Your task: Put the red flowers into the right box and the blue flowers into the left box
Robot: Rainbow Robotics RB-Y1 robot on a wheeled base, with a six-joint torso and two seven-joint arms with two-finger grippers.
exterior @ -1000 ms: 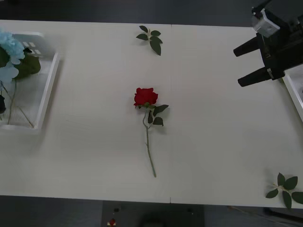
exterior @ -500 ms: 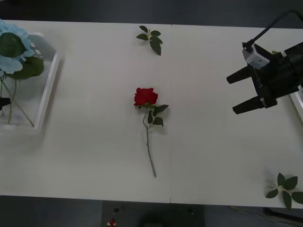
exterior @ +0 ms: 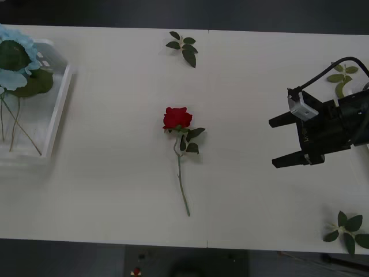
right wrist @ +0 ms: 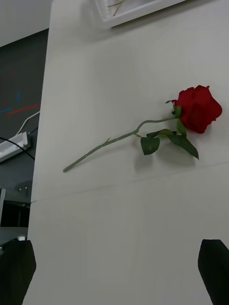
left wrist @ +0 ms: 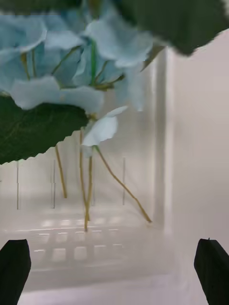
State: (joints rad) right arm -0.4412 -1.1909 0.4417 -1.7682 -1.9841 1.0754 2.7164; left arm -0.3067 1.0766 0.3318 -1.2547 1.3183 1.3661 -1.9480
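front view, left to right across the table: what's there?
blue flowers in the left box → red rose → right gripper, fingers open → leaf sprig at the near right corner.

Both hands (exterior: 283, 141) (left wrist: 114, 271) spread wide

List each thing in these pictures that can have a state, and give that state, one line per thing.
Red rose: lying flat on the table, untouched.
Blue flowers: resting in the left box.
Left box: holding blue flowers.
Right gripper: open, above the table, to the right of the rose.
Left gripper: open, over the left box.
Leaf sprigs: loose on the table.
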